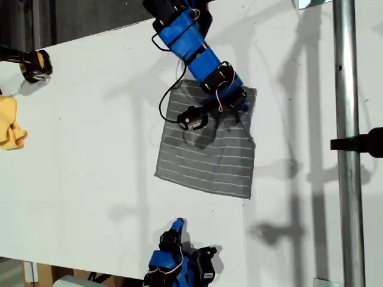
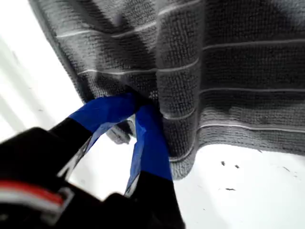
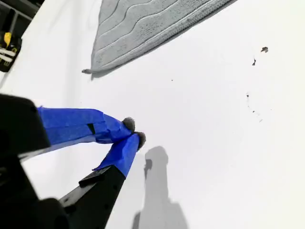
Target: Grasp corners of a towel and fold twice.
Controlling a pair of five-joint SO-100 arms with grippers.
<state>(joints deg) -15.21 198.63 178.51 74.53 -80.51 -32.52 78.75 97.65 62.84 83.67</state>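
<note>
Pinched tight on the towel's (image 2: 228, 71) edge, my first gripper (image 2: 138, 107) had its blue-taped jaws closed over a bunched fold near a corner (image 1: 250, 91) at the exterior view's upper right of the cloth. That grey striped towel lay mostly flat mid-table (image 1: 90, 149). My second gripper (image 3: 133, 132) sat apart from it at the exterior view's bottom edge, jaws together on nothing, tips just above bare white surface. A yellow cloth (image 1: 11, 122) was cut off at the exterior view's left edge. The arm hid part of the towel's top edge.
</note>
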